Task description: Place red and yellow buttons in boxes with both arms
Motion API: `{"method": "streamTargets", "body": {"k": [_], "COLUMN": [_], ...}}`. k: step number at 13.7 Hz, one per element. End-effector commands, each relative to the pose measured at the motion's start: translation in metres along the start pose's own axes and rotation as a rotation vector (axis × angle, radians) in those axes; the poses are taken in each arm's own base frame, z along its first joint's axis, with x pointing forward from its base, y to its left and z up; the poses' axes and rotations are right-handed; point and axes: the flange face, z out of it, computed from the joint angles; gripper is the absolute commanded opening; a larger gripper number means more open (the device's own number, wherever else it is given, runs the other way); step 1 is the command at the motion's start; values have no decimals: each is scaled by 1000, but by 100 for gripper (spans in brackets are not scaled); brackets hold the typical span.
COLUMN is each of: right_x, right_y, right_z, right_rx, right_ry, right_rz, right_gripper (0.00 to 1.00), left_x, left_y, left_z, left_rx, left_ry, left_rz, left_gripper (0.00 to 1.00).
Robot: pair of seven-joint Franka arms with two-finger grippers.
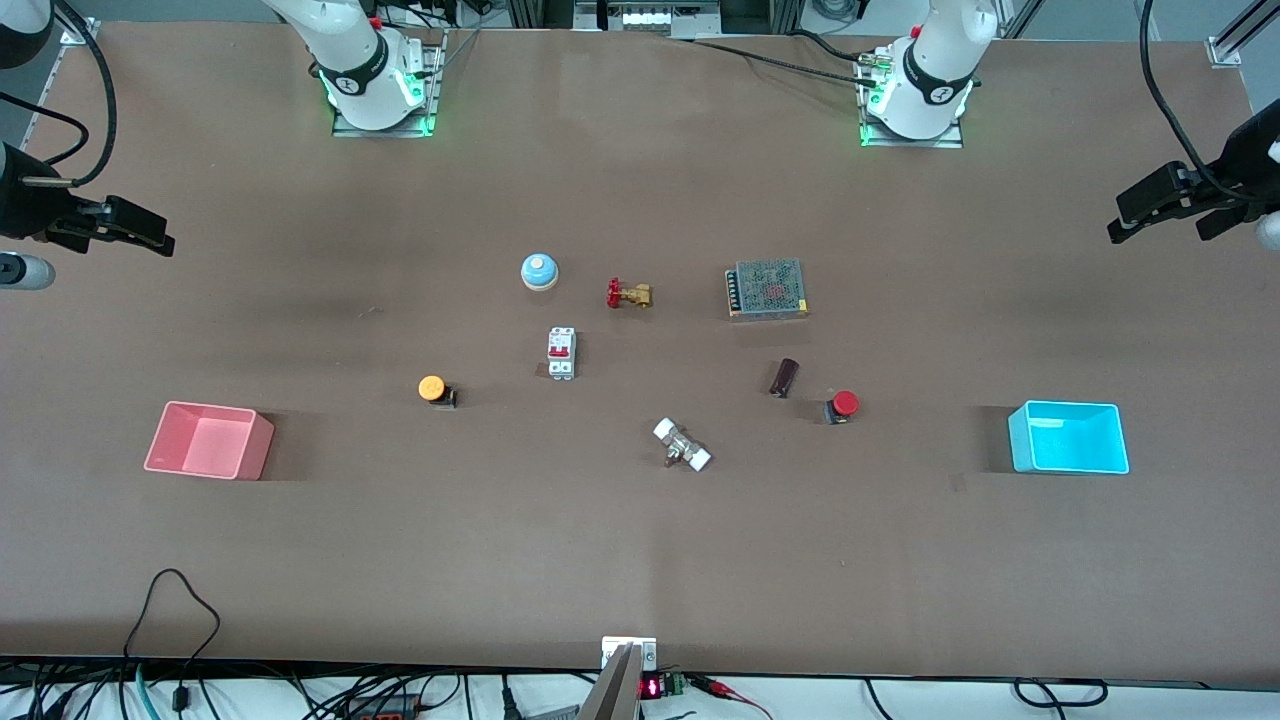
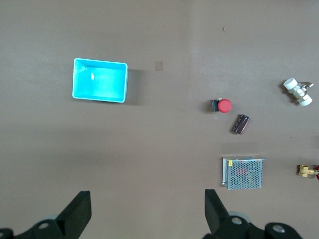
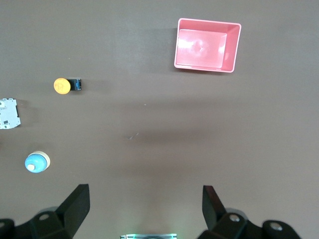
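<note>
The red button [image 1: 843, 405] lies on the table between the middle and the cyan box [image 1: 1068, 437]; both show in the left wrist view, button [image 2: 223, 105] and box [image 2: 99, 80]. The orange-yellow button [image 1: 434, 389] lies between the middle and the pink-red box [image 1: 209, 440]; both show in the right wrist view, button [image 3: 64, 85] and box [image 3: 207, 45]. My left gripper [image 1: 1150, 210] hangs open and empty high over the table's left-arm end, as its wrist view [image 2: 148, 209] shows. My right gripper [image 1: 125, 232] hangs open and empty high over the right-arm end, as its wrist view [image 3: 145, 204] shows.
Mid-table lie a light-blue dome [image 1: 539, 271], a brass valve with a red handle [image 1: 628, 294], a white circuit breaker [image 1: 561, 353], a metal mesh power supply [image 1: 767, 288], a dark cylinder [image 1: 784, 377] beside the red button, and a white-capped fitting [image 1: 682, 445].
</note>
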Motion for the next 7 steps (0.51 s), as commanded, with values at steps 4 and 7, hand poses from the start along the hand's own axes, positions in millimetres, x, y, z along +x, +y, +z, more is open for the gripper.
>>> {"method": "streamTargets", "body": {"k": [4, 7], "right_x": [-10, 3], "right_y": [2, -26], "right_z": [-5, 13], "right_rx": [-9, -18], "right_ry": [4, -23], "right_rz": [-8, -41], "right_gripper": [100, 100], "left_x": [-1, 1], "left_y": [2, 6], "left_z": [0, 6], "left_rx": [-8, -7], "left_ry": [-28, -40], "left_rz": [10, 15], "left_gripper": [100, 100]}}
